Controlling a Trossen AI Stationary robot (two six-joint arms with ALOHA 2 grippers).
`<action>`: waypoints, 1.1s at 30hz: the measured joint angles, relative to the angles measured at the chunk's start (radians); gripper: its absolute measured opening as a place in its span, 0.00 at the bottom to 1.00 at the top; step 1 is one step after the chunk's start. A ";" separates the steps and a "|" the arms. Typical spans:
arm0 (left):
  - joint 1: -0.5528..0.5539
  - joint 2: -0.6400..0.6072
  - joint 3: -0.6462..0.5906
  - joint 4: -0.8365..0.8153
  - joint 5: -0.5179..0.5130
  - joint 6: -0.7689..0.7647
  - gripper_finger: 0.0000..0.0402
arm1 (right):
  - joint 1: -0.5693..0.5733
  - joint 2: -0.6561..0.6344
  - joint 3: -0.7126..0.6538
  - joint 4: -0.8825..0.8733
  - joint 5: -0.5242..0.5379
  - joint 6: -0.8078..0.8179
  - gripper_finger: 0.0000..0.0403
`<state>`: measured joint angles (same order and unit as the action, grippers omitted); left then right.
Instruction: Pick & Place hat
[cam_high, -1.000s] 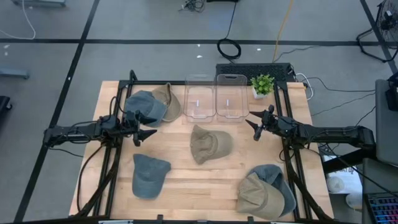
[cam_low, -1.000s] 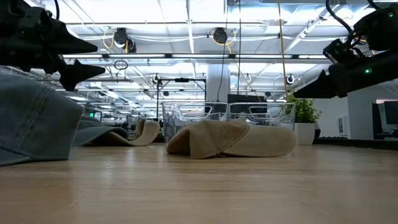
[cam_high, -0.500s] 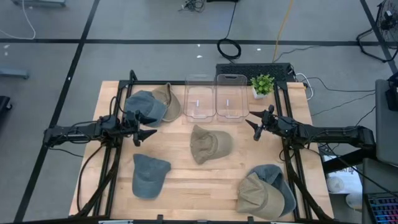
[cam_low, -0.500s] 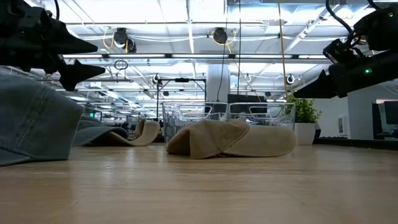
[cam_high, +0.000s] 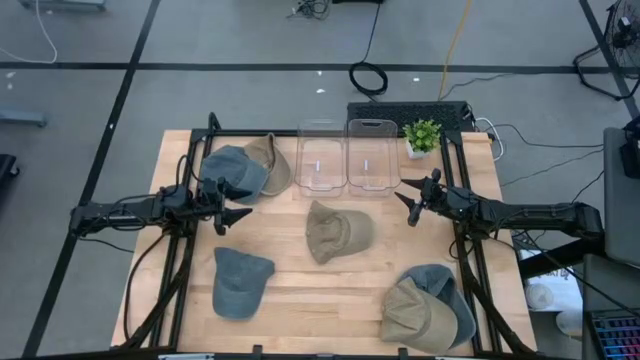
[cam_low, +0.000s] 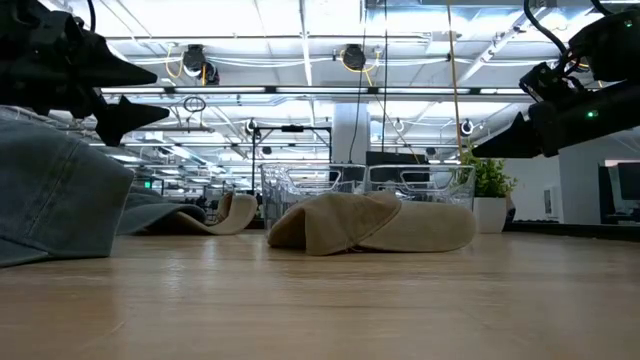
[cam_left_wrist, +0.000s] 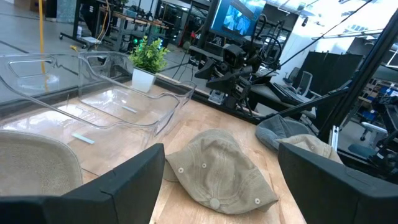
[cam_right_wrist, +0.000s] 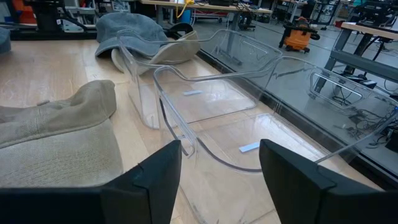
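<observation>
Hovering above the light wooden table (cam_high: 300, 290), near its left edge: left gripper (cam_high: 240, 214), fingers spread wide, nothing between them. Hanging above the right half, just in front of the bins: right gripper (cam_high: 408, 207), fingers parted, likewise holding nothing.

Lying at the table's middle, between both grippers and touched by neither: crumpled khaki cloth hat (cam_high: 337, 231). Resting toward the front-left corner: faded blue denim cap (cam_high: 239, 282). Stacked by the back-left corner: another blue cap overlapping a tan cap (cam_high: 261, 151). Piled at the front-right corner: tan cap atop a blue one (cam_high: 428, 309).

Standing side by side along the back edge: two clear plastic bins (cam_high: 346, 156). Set just right of them: small green potted plant in a white pot (cam_high: 421, 136).
</observation>
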<state>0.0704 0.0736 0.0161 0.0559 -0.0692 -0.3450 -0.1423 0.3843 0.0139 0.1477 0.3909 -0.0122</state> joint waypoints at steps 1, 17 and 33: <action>0.000 0.000 0.000 0.000 0.000 0.000 0.81 | 0.000 0.000 0.000 0.000 0.000 0.000 0.51; 0.000 0.000 0.000 0.000 0.000 0.000 0.81 | 0.000 0.000 0.000 0.000 0.000 0.000 0.51; 0.000 0.000 0.000 0.000 0.000 0.000 0.81 | -0.001 0.000 0.000 0.010 0.000 0.000 0.52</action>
<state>0.0704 0.0734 0.0160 0.0559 -0.0692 -0.3450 -0.1432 0.3843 0.0139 0.1578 0.3912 -0.0122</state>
